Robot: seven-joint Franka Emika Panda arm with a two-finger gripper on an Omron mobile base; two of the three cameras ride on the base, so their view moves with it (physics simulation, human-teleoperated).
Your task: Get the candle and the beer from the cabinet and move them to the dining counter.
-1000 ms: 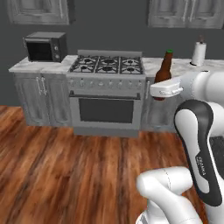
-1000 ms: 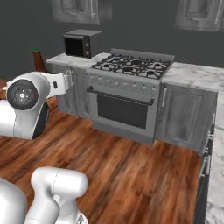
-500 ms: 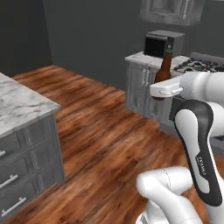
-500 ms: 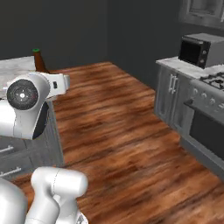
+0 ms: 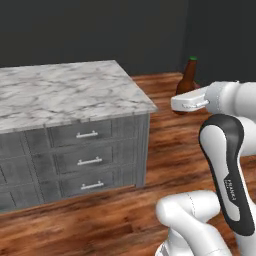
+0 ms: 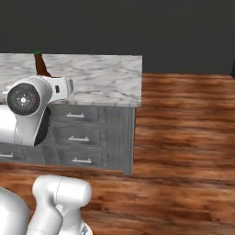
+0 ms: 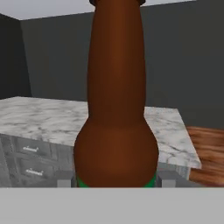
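Hand view: claw [image 7: 116, 181] pinching the upright beer [image 7: 116, 113] near dining counter [image 7: 52, 118].

Flat, even rendered light; dim dark walls (no glare), soft edges, faint shadow under the white grey-veined marble slab [image 5: 60, 92].

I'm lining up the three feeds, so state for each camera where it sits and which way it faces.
Left base view: behind the arm's left, facing the dining counter; arm lower right, pincer holding the beer.
Right base view: behind the arm's right, facing the same counter; arm lower left.
Hand view: on the hand, looking along the beer toward the counter.
All three share beer and counter.
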